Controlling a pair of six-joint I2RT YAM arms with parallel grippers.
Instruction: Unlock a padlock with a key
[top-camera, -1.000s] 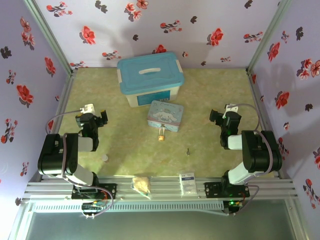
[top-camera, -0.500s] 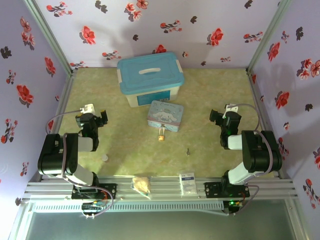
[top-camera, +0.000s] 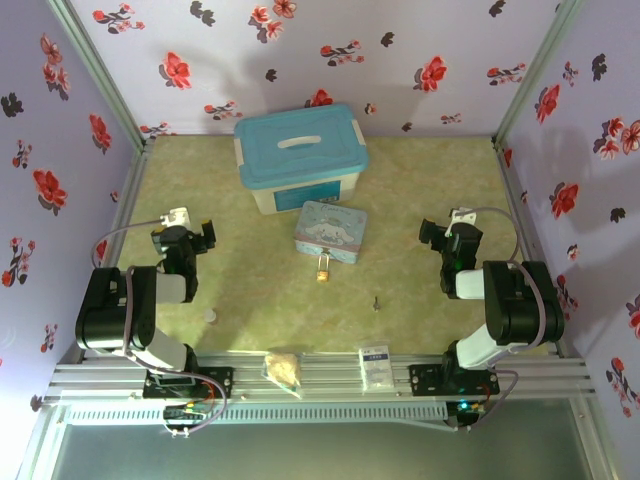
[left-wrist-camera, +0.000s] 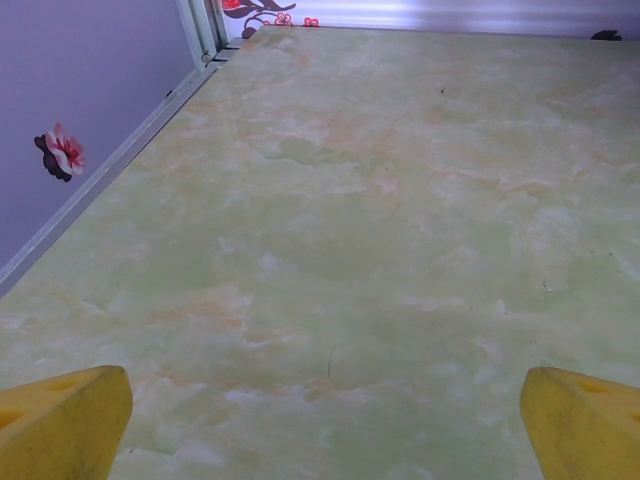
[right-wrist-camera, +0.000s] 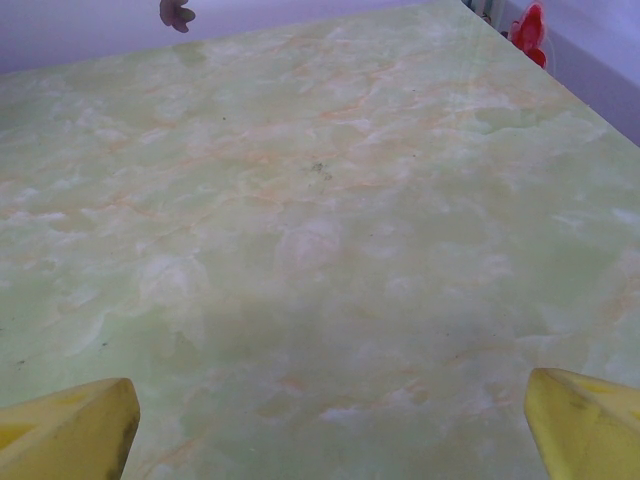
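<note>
The small brass padlock (top-camera: 323, 268) lies on the green marbled table just in front of the cartoon tin. The tiny dark key (top-camera: 376, 302) lies to its lower right, nearer the front edge. My left gripper (top-camera: 184, 236) rests folded at the left side, far from both. My right gripper (top-camera: 443, 238) rests folded at the right side, also well away. In each wrist view the yellow fingertips (left-wrist-camera: 60, 420) (right-wrist-camera: 65, 430) stand wide apart over bare table, so both grippers are open with nothing between them.
A light-blue cartoon tin (top-camera: 331, 231) sits mid-table, with a blue-lidded storage box (top-camera: 300, 156) behind it. A small pale disc (top-camera: 209, 316) lies near the left arm. A crumpled bag (top-camera: 284, 368) and a white packet (top-camera: 375, 362) sit on the front rail. Floral walls enclose three sides.
</note>
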